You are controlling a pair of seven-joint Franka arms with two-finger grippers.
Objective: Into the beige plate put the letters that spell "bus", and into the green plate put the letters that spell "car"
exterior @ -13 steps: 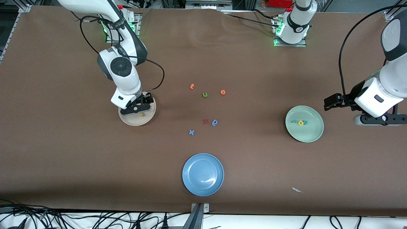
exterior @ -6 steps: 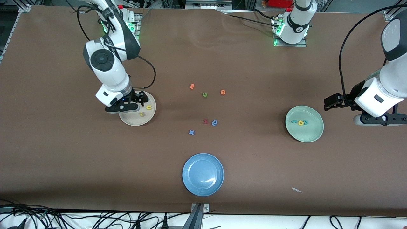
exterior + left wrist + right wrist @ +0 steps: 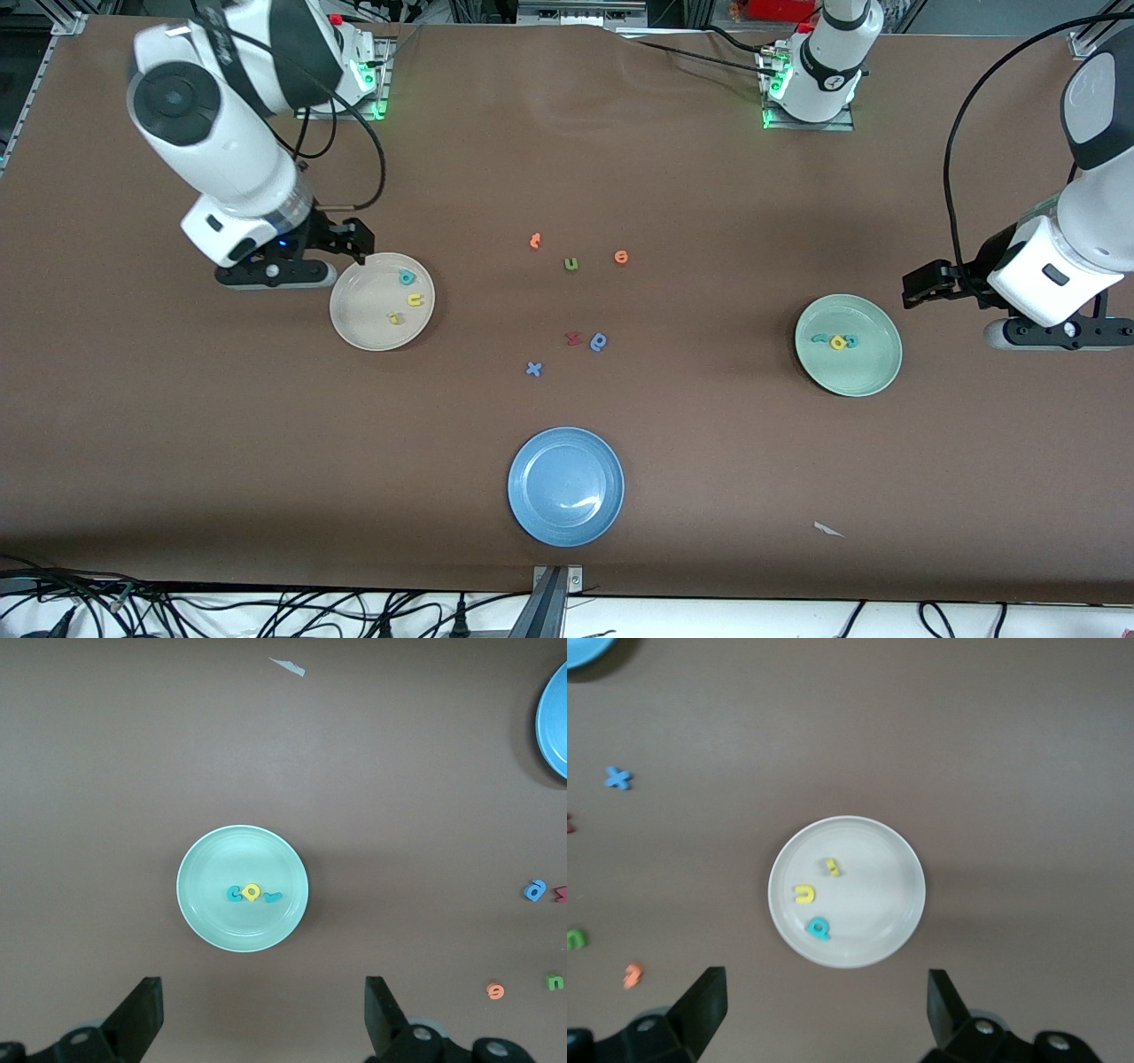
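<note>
Hovering with fingers spread and empty, the right gripper (image 3: pixel 341 248) hangs just off the rim of the round cream-beige plate (image 3: pixel 354 310), on the side toward the right arm's base. In that plate, far below the gripper, lie the tiny foam teal "b" (image 3: pixel 407 277), yellow "u" (image 3: pixel 415 300) and yellow "s" (image 3: pixel 395 317), all apart.

The left gripper (image 3: pixel 926 285) waits, fingers wide and empty, near the pale mint-green plate (image 3: pixel 873 377), where the teal "c" (image 3: pixel 235 894), yellow "a" (image 3: pixel 253 893) and teal-blue "r" (image 3: pixel 272 896) sit in a tight row.

Judgement: these letters are featherlight, soft and flat; pinch across a stroke's edges, gently. Both words look placed.
</note>
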